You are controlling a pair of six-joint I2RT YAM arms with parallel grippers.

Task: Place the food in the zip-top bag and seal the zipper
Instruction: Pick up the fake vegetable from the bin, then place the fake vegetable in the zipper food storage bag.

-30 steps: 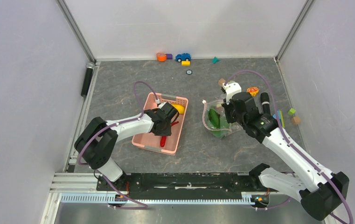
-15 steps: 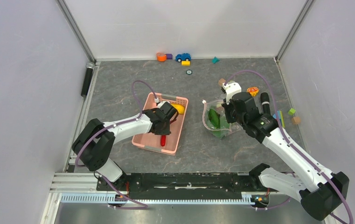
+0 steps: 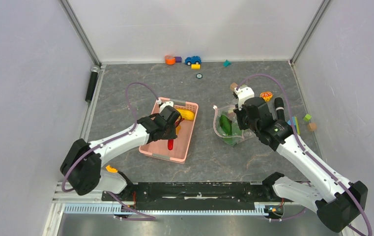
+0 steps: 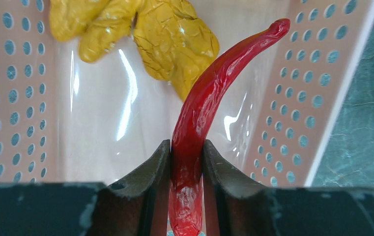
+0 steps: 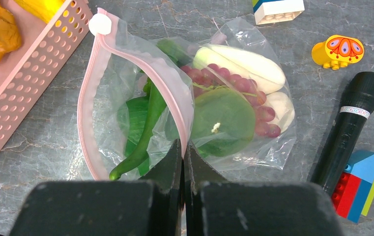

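clutter on the grey table [image 3: 111, 98]
pink basket [image 3: 163, 156] sat mid-table; blue toy car [image 3: 192, 60] stood by the far wall; black microphone [image 5: 349, 125] lay beside a colourful block [image 5: 361, 179]

Overhead, wrist close-ups of basket [image 4: 293, 98], bag [image 5: 278, 147]

No legible text, brand or number anywhere; microphone [image 5: 348, 130] band print too small.

White walls [image 3: 194, 24], grey marbled table [image 3: 121, 96]
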